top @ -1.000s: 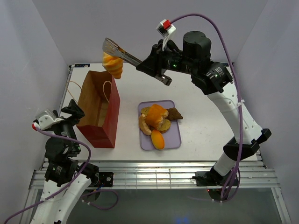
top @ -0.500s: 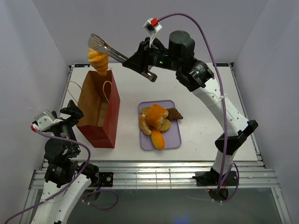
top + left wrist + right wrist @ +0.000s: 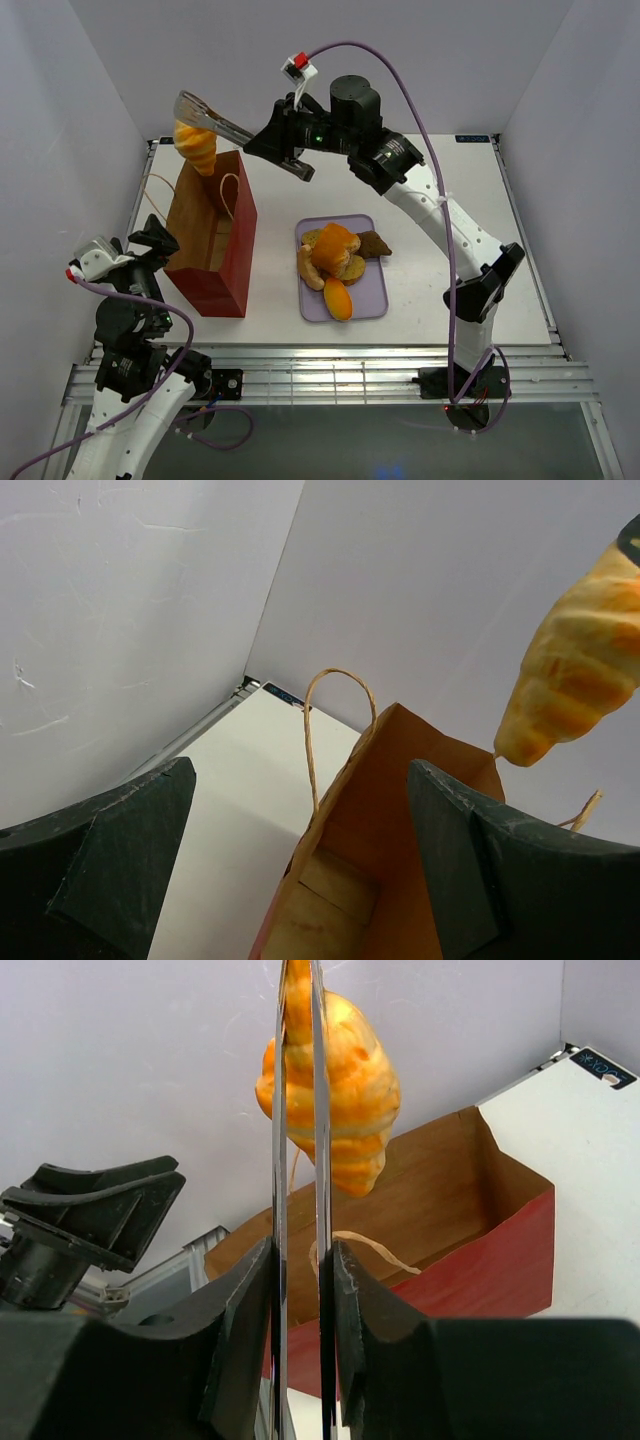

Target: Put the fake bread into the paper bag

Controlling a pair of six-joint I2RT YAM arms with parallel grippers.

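A golden-orange croissant [image 3: 195, 147] [image 3: 335, 1090] [image 3: 575, 670] hangs pinched in metal tongs [image 3: 225, 122] [image 3: 300, 1160]. My right gripper [image 3: 264, 136] [image 3: 300, 1260] is shut on the tongs' handles. The croissant is high above the far end of the open reddish-brown paper bag [image 3: 210, 235] [image 3: 450, 1210] [image 3: 400, 860], which stands upright at the table's left. More fake bread [image 3: 335, 255] lies piled on the lavender tray [image 3: 375, 300]. My left gripper [image 3: 155, 240] [image 3: 300, 780] is open at the bag's near-left rim, holding nothing.
The bag's cord handles [image 3: 230, 195] [image 3: 335, 710] stick up beside its mouth. White walls close in on the left, the back and the right. The tray sits at mid-table, to the right of the bag.
The right arm has swung left, carrying the tongs and croissant from behind the bag's right edge to over its far-left end. The left arm has not moved.
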